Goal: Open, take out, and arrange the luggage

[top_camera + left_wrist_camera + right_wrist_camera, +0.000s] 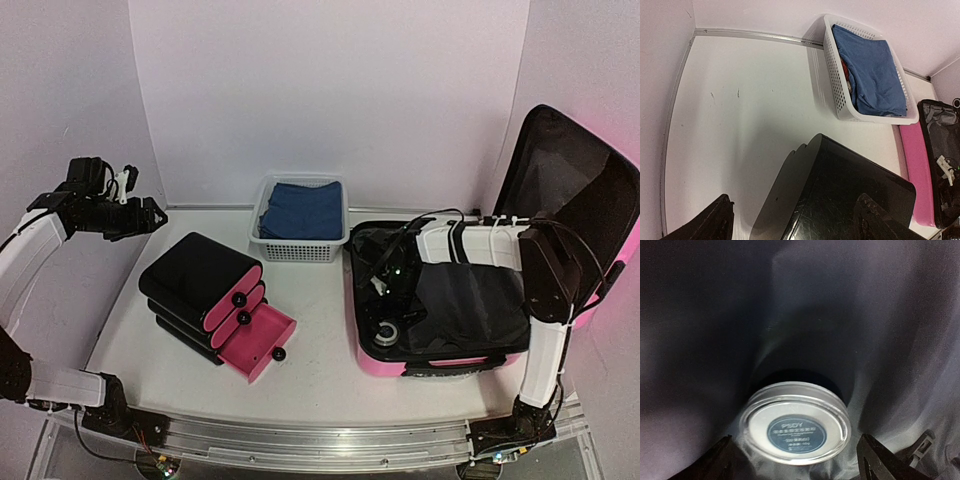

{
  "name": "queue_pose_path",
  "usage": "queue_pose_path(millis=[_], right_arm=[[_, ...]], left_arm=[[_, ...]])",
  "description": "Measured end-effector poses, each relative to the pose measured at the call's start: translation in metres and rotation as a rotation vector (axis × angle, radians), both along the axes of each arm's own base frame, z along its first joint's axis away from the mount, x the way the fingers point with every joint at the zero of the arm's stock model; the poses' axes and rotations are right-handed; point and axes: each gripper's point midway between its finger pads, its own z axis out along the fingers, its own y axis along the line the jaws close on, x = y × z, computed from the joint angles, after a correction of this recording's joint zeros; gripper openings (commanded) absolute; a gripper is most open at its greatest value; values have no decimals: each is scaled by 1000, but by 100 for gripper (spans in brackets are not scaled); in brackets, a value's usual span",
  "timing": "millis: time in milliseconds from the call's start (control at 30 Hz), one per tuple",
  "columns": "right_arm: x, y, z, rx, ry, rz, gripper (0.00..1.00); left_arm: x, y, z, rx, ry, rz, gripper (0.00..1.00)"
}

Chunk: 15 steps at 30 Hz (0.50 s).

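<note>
The pink luggage (440,368) lies open at the right of the table, with its lid (580,190) standing up against the wall. Its pink edge (916,165) also shows in the left wrist view. Inside, on the black lining (865,315), lies a round clear jar (795,430) with a blue label. My right gripper (795,445) is inside the luggage, open, with one finger on each side of the jar and neither touching it. My left gripper (150,215) hangs open and empty high at the left, above the black drawer unit (850,200).
The drawer unit (205,285) with pink fronts stands left of centre, its bottom drawer (262,342) pulled out. A white mesh basket (300,248) holding folded blue cloth (867,70) sits at the back. Cables run over the luggage's far rim.
</note>
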Motion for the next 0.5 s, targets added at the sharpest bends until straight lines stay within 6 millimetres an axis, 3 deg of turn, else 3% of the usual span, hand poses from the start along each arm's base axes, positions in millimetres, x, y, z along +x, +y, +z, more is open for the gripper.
queue_pose_path(millis=[333, 500], right_arm=[[-3, 4, -18, -55, 18, 35, 74], [0, 6, -20, -79, 8, 51, 61]], left_arm=[[0, -1, 0, -17, 5, 3, 83], [0, -1, 0, -18, 5, 4, 83]])
